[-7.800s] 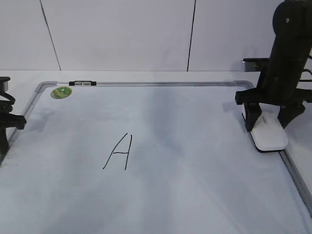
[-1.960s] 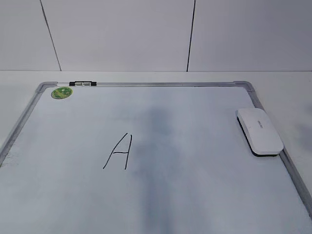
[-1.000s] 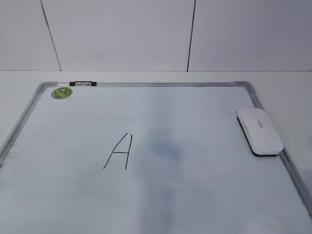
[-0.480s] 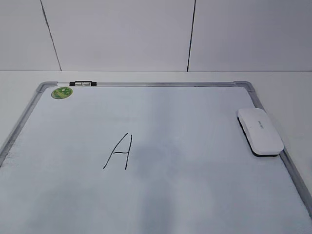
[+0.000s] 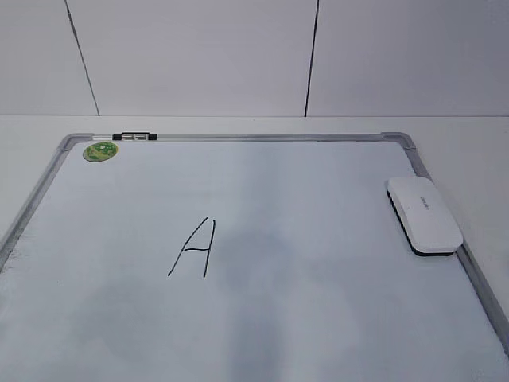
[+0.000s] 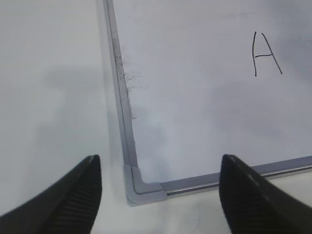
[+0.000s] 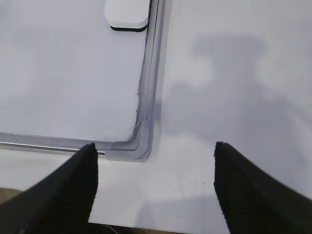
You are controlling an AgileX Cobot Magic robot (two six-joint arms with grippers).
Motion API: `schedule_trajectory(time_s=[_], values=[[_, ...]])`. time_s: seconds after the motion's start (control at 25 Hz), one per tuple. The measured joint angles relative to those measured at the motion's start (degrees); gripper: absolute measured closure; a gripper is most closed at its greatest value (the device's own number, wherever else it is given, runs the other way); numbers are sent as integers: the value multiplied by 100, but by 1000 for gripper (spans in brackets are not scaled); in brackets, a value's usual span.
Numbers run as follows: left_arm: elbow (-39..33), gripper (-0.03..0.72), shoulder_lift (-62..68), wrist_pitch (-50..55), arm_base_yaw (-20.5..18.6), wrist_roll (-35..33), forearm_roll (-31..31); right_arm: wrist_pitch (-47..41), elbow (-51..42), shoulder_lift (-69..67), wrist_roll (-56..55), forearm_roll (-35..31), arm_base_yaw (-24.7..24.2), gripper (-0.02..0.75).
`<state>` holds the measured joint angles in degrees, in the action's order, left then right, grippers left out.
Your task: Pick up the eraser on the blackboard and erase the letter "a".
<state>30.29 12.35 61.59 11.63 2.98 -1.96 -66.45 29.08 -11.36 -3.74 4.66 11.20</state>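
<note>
The eraser (image 5: 424,213), a white bar with a dark underside, lies on the blackboard (image 5: 318,263) against its right frame. Its near end shows at the top of the right wrist view (image 7: 127,13). No lowercase "a" shows; only a capital "A" (image 5: 193,248) is written left of centre, and it also shows in the left wrist view (image 6: 265,53). My left gripper (image 6: 160,158) is open and empty above the board's near left corner. My right gripper (image 7: 154,145) is open and empty above the near right corner. Neither arm shows in the exterior view.
A round green sticker (image 5: 100,150) and a small black-and-silver clip (image 5: 135,137) sit at the board's far left corner. The board lies on a white table (image 7: 234,97), with a panelled wall behind. Dark smudges mark the left frame (image 6: 122,78).
7.8 s ago my right gripper stood over the eraser and my left arm was at the board's left edge; both have left the exterior view. A shadow on the board has faded.
</note>
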Motion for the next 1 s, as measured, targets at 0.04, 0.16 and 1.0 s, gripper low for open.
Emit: schedule_trajectory(time_s=[0.04,0.16,1.0], values=[[0,129,0,-11,0,0,0,26,-29,0,0,13,0,145],[0,135,0,-10,0,-9,0,62,-41,0,14,36,0,145],[0,150,-152,21,0,-9,-36,100,-41,34,27,66,0,145]])
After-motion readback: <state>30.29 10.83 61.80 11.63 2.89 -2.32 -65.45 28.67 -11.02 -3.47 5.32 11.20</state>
